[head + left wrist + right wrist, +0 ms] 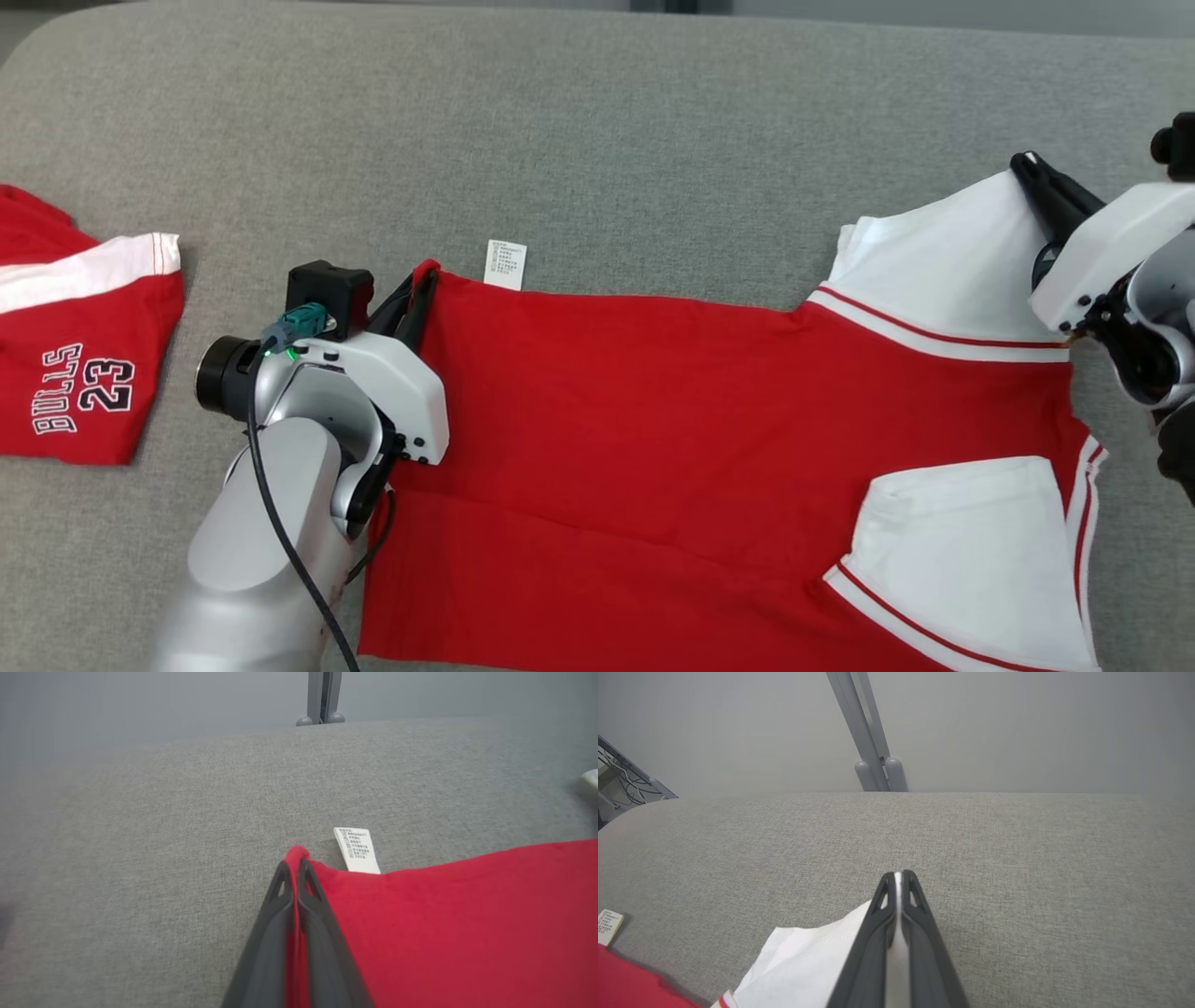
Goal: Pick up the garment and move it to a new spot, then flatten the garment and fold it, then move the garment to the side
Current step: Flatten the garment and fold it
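The garment [672, 411] is a red shirt with white sleeves, spread across the grey cushion. My left gripper [422, 280] is shut on its red hem corner at the far left, and the red cloth [295, 856] pokes out between the closed fingers. A white care label [505, 263] [357, 850] lies just beside that corner. My right gripper [1027, 163] is shut on the tip of the upper white sleeve [943, 261]; a thin strip of white cloth [898, 914] runs between the dark fingers. The other white sleeve [962, 551] lies folded over the red body at lower right.
A second red garment [75, 364] printed "BULLS 23" lies folded at the cushion's left edge. Bare grey cushion [597, 140] stretches beyond the shirt to the far edge. A grey stand [873, 765] rises behind the cushion against a pale wall.
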Controlling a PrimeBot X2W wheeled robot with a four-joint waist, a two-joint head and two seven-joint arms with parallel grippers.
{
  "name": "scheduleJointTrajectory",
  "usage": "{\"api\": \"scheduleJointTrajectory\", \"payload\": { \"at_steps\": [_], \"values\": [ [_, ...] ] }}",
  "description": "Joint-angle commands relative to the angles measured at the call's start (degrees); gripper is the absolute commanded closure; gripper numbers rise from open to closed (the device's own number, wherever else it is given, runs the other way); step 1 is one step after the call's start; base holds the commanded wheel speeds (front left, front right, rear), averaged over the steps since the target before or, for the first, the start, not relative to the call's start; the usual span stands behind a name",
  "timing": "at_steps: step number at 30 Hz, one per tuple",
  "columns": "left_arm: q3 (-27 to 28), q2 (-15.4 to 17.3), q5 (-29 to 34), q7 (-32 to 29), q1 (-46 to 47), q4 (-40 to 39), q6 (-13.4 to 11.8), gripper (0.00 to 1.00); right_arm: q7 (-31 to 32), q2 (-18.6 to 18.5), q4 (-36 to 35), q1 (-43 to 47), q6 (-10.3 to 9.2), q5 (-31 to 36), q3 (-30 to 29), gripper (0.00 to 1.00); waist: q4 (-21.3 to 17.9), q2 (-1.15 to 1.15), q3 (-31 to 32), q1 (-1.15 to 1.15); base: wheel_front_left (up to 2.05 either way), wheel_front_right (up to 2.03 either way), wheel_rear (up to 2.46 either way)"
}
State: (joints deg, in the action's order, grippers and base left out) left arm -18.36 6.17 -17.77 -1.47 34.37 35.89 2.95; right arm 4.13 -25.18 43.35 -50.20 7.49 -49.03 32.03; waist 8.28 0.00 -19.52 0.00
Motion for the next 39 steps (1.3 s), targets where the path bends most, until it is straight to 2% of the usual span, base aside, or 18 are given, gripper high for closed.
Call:
{"api": "scheduleJointTrajectory", "payload": {
  "at_steps": [1,10,18,27,32,39],
  "values": [
    [0.3,0.7,-0.5,0.5,-0.6,-0.1,-0.4,1.0,-1.6,-0.8,-1.6,1.7,0.0,-1.2,0.7,1.0,-0.9,0.0,1.3,0.0,0.0,0.0,0.0],
    [0.1,3.4,-0.6,0.5,-4.3,-2.2,-0.1,1.0,-4.9,-3.2,-9.0,8.2,0.0,-5.7,3.5,1.0,-2.9,0.0,5.3,0.0,0.0,0.0,0.0],
    [-0.7,6.9,-1.0,-1.6,-9.4,-6.9,0.8,1.0,-3.9,-6.3,-15.0,15.4,0.0,-8.9,3.9,1.0,-3.9,0.0,9.1,0.0,0.0,0.0,0.0],
    [-2.0,11.1,-1.3,-6.1,-14.5,-13.8,1.8,1.0,3.8,-10.9,-22.8,24.1,0.0,-13.9,2.1,1.0,-4.9,0.0,10.9,0.0,0.0,0.0,0.0],
    [-3.3,14.5,-1.2,-8.5,-17.9,-18.4,2.6,1.0,9.3,-13.5,-27.7,28.3,0.0,-15.2,-0.2,1.0,-5.6,0.0,11.5,0.0,0.0,0.0,0.0],
    [-5.4,18.0,-1.2,-11.1,-21.3,-24.2,3.4,1.0,17.3,-15.3,-33.0,33.1,0.0,-16.6,-3.5,1.0,-5.7,0.0,11.8,0.0,0.0,0.0,0.0]
  ]
}}
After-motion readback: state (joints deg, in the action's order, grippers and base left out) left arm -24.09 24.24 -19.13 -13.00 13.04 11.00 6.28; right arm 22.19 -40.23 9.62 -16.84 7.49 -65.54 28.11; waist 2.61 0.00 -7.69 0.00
